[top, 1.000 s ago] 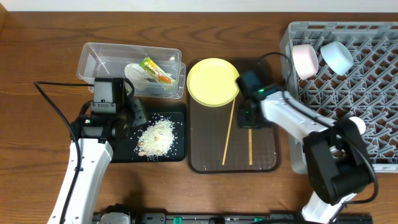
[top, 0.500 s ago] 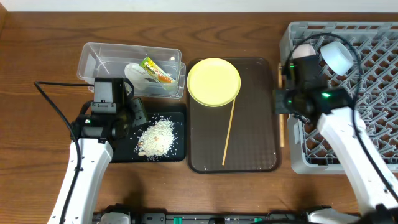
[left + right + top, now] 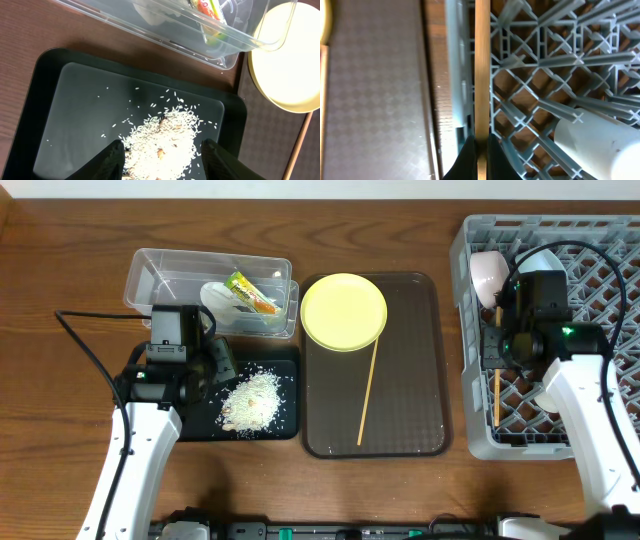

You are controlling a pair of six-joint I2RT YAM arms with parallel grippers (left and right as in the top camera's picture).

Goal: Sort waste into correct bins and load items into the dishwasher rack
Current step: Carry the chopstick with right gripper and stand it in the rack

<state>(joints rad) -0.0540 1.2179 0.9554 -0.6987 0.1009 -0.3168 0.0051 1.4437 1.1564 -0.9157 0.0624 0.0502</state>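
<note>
Chopstick (image 3: 496, 398) over grey rack (image 3: 600, 250), rice (image 3: 250, 398) on black tray (image 3: 285, 425)

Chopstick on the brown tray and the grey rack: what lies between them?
In the overhead view, only bare brown tray and a strip of wooden table.

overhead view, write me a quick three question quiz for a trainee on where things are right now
1. True or false: the yellow plate sits on the brown serving tray.
2. What does the right hand grip? A) a chopstick B) a fork C) nothing
3. Fill in: the rice scraps lie in the ___ tray.
Key: 1 true; 2 A; 3 black, the black tray.
</note>
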